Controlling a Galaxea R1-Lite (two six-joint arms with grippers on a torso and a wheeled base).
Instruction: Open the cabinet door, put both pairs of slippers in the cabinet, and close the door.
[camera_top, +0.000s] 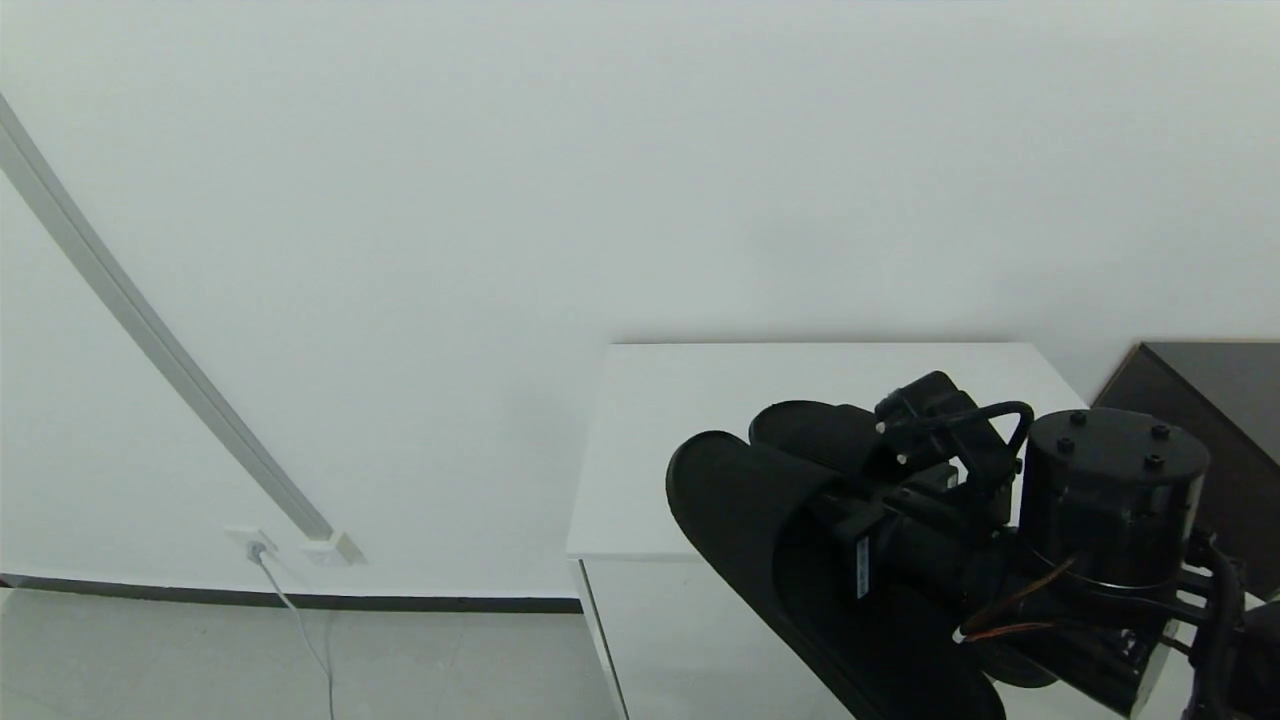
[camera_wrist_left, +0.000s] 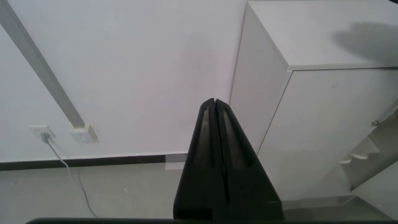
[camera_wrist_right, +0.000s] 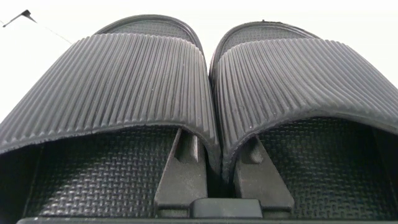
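The right end effector (camera_wrist_right: 219, 177) was pinching a pair of black ribbed rubber slippers (camera_top: 760, 500). One finger was poked under each strap, so only the two inner strap edges were squeezed together between them. The pair hung in the air, toes pointing away from the arm, in front of the near right part of the tall white cabinet (camera_top: 800, 380). As far as I could see, it wasn't touching anything. The left end effector (camera_wrist_left: 214, 155) had its fingers pressed flat together with nothing between them. It sat off to the left of the cabinet, above the grey floor (camera_wrist_left: 124, 193).

Stuff I'd have worried about from there:

- That grip looked thin to me. It was soft rubber held by the strap edges only, so the heavy soles could swing or sag on any quick move, and one slipper could peel out and drop.
- The soles stuck out well past the fingers. Coming down to the opening, they could have clipped the cabinet's top edge or front and got levered out of the pinch.
- I couldn't tell whether the cabinet was open. The left wrist view had some pale shelf-like shapes at the cabinet's lower right, but that's too little to call it. If it was shut, the slippers would just bump the front.
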